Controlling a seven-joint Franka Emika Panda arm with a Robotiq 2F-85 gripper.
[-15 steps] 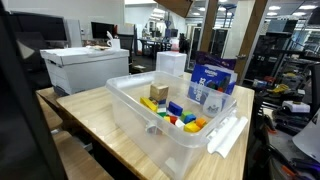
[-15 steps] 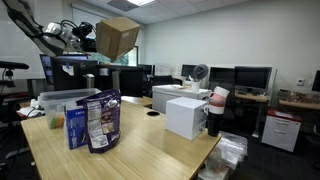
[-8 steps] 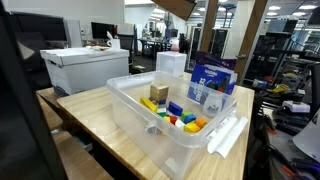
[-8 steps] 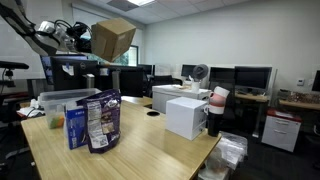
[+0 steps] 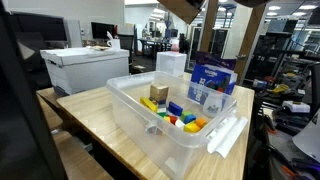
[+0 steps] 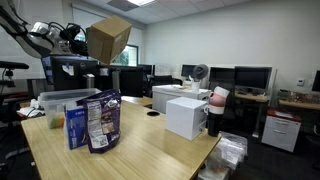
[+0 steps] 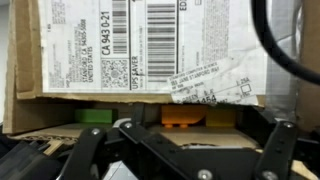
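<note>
A brown cardboard box (image 6: pixel 108 38) hangs high in the air, tilted, with my gripper (image 6: pixel 76 34) open across it. In an exterior view only the box's bottom corner (image 5: pixel 186 7) shows at the top edge, above the clear plastic bin (image 5: pixel 120 86). In the wrist view the box (image 7: pixel 150 45), with its shipping label, fills the top, and my gripper (image 7: pixel 180 150) spans its lower edge with the fingers (image 7: pixel 277 148) wide apart on either side. Orange (image 7: pixel 184 117) and green (image 7: pixel 94 117) shapes show under the box's edge.
The bin holds several coloured blocks (image 5: pixel 175 113), and white handles show on its side. A blue snack bag (image 5: pixel 212 82) stands behind it and shows as snack bags (image 6: pixel 95 120) in front. White boxes (image 5: pixel 85 68) (image 6: pixel 186 115) stand on the wooden table (image 6: pixel 150 150).
The arm has carried the cardboard box a little sideways, leftward in one exterior view. More of its corner now shows at the top of the other.
</note>
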